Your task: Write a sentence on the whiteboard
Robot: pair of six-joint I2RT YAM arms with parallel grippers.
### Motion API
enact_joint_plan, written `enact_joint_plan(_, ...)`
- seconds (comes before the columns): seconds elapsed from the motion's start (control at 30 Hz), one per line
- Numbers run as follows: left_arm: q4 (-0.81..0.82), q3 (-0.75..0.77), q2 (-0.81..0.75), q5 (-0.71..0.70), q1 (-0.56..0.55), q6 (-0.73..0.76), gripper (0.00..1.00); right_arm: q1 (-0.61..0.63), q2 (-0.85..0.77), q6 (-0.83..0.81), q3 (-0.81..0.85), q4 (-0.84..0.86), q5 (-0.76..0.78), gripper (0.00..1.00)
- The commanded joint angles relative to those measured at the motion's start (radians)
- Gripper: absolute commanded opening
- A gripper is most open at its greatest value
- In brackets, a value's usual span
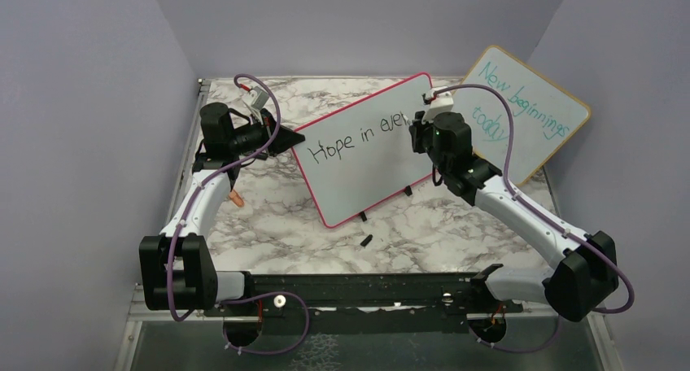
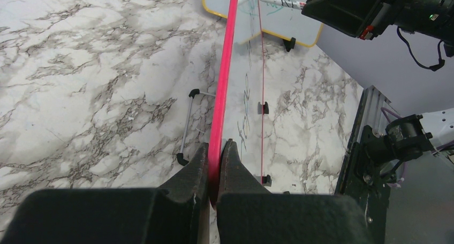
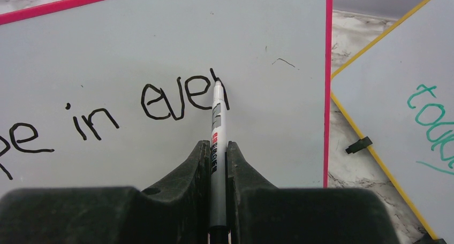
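Your right gripper (image 3: 217,150) is clamped on the white marker (image 3: 216,113), whose tip touches the whiteboard (image 3: 267,35) at the end of the sentence (image 3: 155,102), which reads "Hope in eve" plus one stroke. Your left gripper (image 2: 215,150) pinches the board's pink left edge; the board stands tilted on the marble table (image 1: 268,204), near the wood-framed board (image 1: 533,115) with teal writing

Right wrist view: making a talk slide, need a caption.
Right gripper holds a marker, tip on the pink-framed whiteboard, the sentence stopped mid-word after "in".
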Motion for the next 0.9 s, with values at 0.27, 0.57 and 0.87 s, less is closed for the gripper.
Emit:
enact_joint_plan(0.27, -0.106, -0.035, 0.037, -0.068, -0.011, 0.163, 0.0, -0.019, 0.023, -0.003, 0.032, 0.048, 0.016, 0.01)
enact_joint_plan(0.57, -0.106, -0.034, 0.039, -0.069, -0.011, 0.163, 0.0, -0.03, 0.01, -0.001, 0.026, 0.053, 0.019, 0.01)
enact_joint_plan(0.87, -0.106, -0.034, 0.038, -0.071, -0.011, 0.162, 0.0, -0.036, -0.038, 0.003, 0.005, 0.053, 0.034, 0.01)
